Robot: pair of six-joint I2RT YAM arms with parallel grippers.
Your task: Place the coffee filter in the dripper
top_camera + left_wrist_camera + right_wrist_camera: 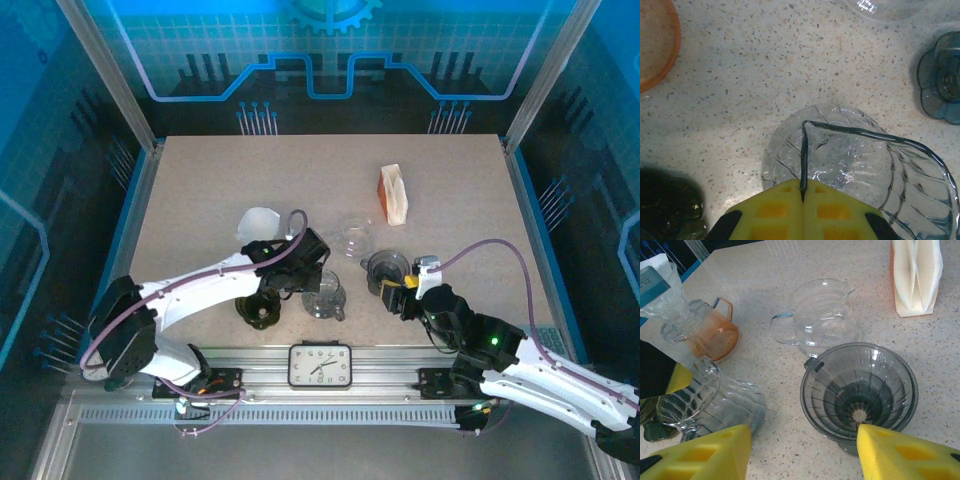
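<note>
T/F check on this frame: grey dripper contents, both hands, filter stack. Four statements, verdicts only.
1. The grey dripper already holds a filter. False: it is empty.
2. The right hand is open, holding nothing. True.
3. The left hand is open. False: it is shut on a thin edge of the clear jug.
4. The paper filters stand upright, untouched by either hand. True.
</note>
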